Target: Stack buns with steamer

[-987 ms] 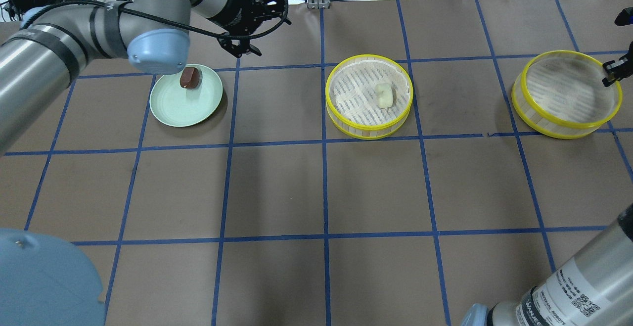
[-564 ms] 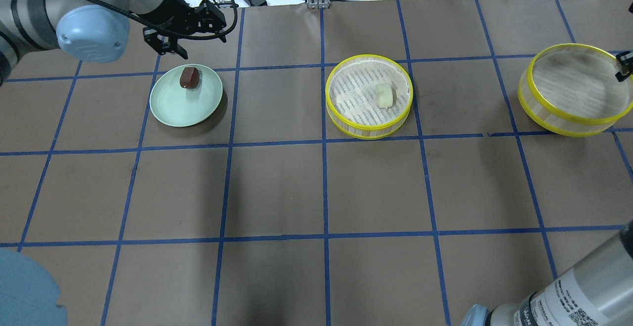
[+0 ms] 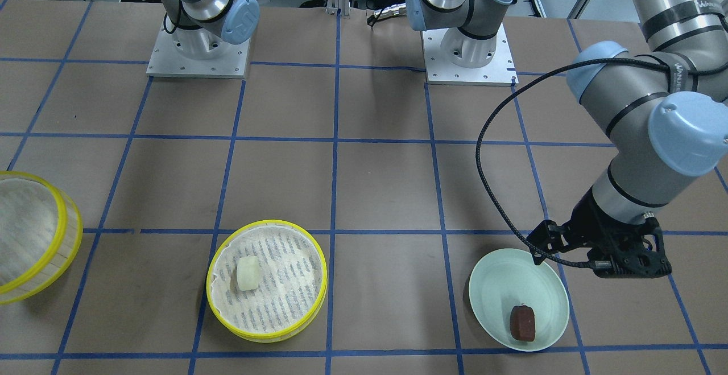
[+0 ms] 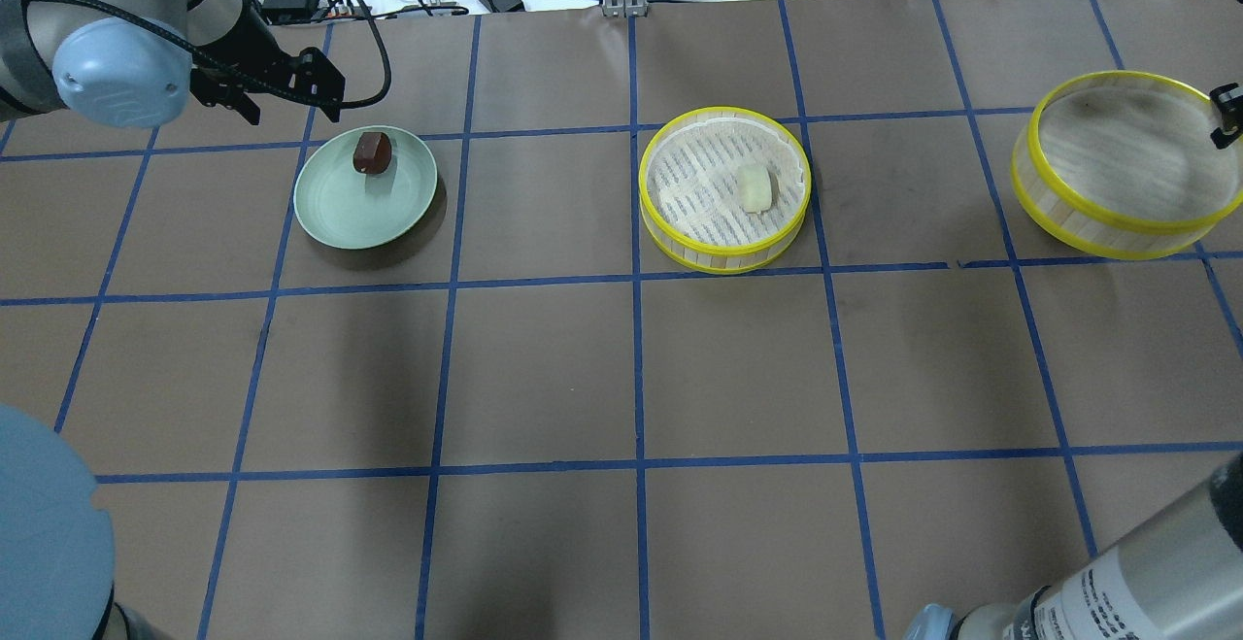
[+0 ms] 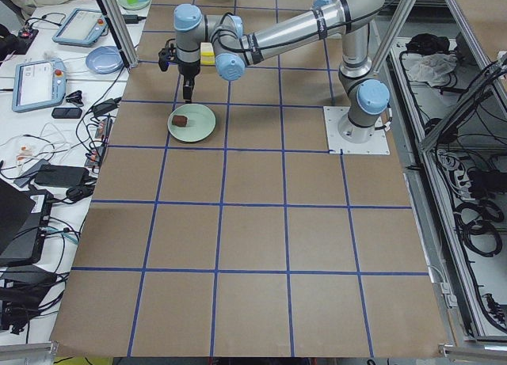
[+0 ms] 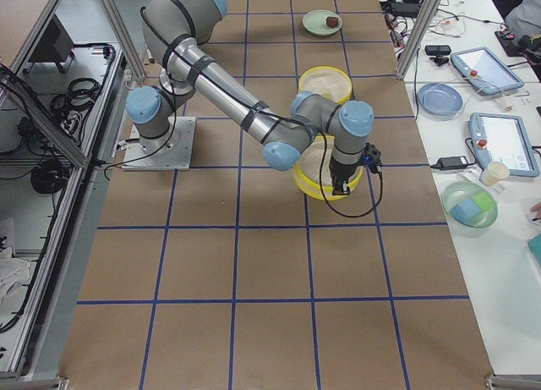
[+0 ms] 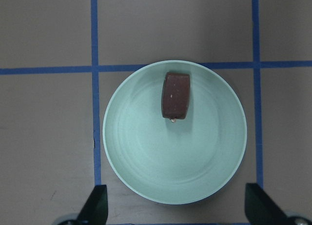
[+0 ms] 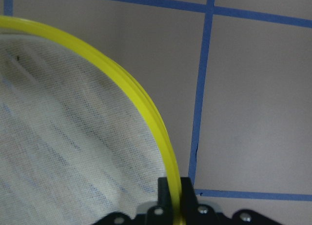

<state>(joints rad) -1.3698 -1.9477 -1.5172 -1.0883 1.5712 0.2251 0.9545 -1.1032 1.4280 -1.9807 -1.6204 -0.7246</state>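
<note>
**A:** Brown bun [image 7: 175,95] sitting on the green plate [image 7: 146,161], cream bun [image 4: 755,186] already in the middle steamer tray [image 4: 723,258]. Left gripper [image 7: 178,208] hovering right above the plate, fingers spread wide.

**B:** Yep, looks like the pickup step. Needs a straight drop and a pinch on the brown one. Right gripper [image 8: 174,188] clamped on the rim of the spare steamer tier [image 4: 1097,232], tipped up.

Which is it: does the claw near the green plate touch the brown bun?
Apart. Left wrist view: the left gripper has open fingertips, clear of the brown bun.
</note>
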